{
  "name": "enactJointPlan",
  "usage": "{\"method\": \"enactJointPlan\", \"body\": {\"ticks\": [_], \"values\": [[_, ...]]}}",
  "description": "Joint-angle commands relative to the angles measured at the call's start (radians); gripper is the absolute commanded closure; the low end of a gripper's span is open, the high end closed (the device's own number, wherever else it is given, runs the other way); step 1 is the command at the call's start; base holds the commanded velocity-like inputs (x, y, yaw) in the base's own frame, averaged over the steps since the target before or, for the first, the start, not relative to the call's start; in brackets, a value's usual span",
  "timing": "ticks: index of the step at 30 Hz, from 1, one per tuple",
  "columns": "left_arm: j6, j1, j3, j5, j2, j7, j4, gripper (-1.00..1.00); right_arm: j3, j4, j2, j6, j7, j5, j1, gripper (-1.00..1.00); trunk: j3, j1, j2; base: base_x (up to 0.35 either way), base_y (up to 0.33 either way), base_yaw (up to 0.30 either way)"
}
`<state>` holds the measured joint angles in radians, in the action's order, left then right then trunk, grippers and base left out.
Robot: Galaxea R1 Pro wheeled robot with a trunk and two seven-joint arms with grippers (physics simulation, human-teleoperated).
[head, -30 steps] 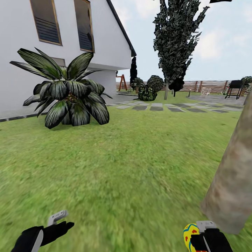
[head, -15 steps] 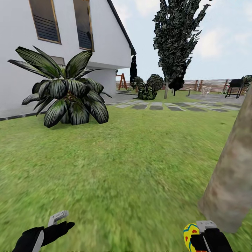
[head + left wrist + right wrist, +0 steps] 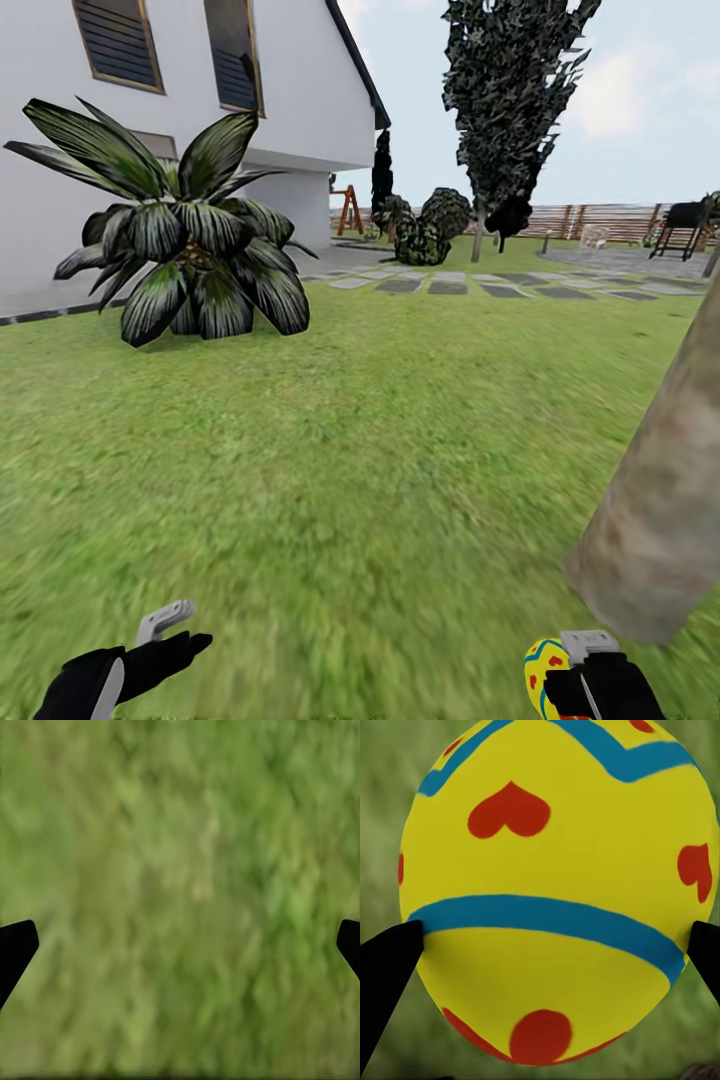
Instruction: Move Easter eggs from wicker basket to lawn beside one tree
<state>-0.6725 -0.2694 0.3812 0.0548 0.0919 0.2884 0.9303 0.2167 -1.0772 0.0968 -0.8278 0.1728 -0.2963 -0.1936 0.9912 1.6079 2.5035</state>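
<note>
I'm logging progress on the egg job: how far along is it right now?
Done: one Easter egg is out, clamped in the right tool. In hand: it hangs beside the tree trunk, above the lawn. Left: setting it down; the left tool is open and empty. No eggs lie by the trunk.

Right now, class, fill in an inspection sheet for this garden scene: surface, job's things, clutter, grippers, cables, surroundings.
Surface: lawn, mottled green grass.
Job's things: one egg, yellow with blue bands and red marks, held above the grass; tree trunk beside it.
Clutter: nothing seen.
Grippers: left gripper open over grass; right gripper shut on the egg.
Cables: nothing seen.
Surroundings: palm, white house, paving slabs, fence, bushes.
</note>
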Motion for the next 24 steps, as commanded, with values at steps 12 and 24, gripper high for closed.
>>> {"method": "enactJointPlan", "body": {"ticks": [12,24], "values": [[-0.007,-0.001,0.002,0.004,-0.001,0.001,0.001,-1.0,0.001,0.0,0.0,-0.004,0.01,-0.011,0.0,1.0,0.048,0.005,0.003,0.0,0.0,0.0],[-0.009,-0.001,0.002,0.006,-0.001,0.002,0.007,-1.0,0.001,0.0,-0.001,-0.004,0.01,-0.011,0.0,1.0,0.094,0.011,0.006,0.0,0.0,0.0]]}}
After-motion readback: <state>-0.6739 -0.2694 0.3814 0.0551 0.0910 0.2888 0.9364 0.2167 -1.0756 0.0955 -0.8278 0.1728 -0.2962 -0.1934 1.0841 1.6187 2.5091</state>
